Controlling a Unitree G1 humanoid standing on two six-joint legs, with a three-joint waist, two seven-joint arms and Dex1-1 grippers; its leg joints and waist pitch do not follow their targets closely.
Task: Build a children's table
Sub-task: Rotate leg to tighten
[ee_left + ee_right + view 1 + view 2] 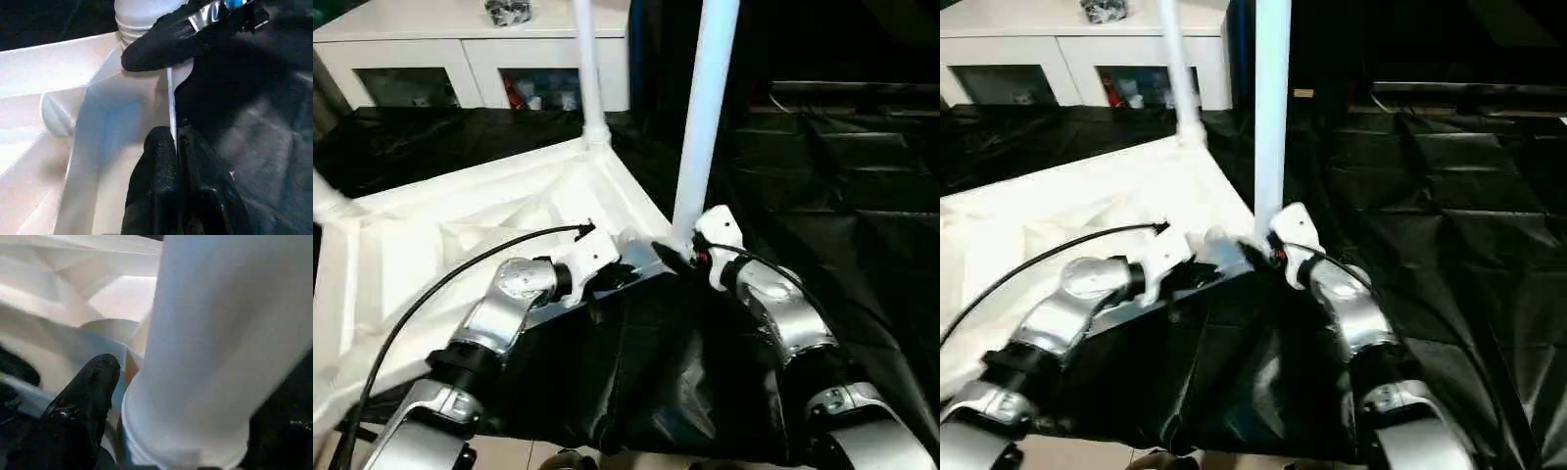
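Note:
The children's table lies upside down on a black sheet, its white tabletop (460,235) showing the ribbed underside. Three white legs stand up from corner sockets: a far one (590,69), a near one (705,117) and one at the left (328,201). My left gripper (173,134) is shut on the tabletop's thin near rim, just beside the near corner. My right gripper (677,257) straddles the base of the near leg (215,357). Its jaws are open, and one black finger (93,387) stands a little off the tube.
A white cabinet with glass doors (470,59) stands behind the tabletop with a dark object (507,10) on top. The black sheet (822,166) covers the floor to the right and in front. A black cable (440,284) loops from my left forearm.

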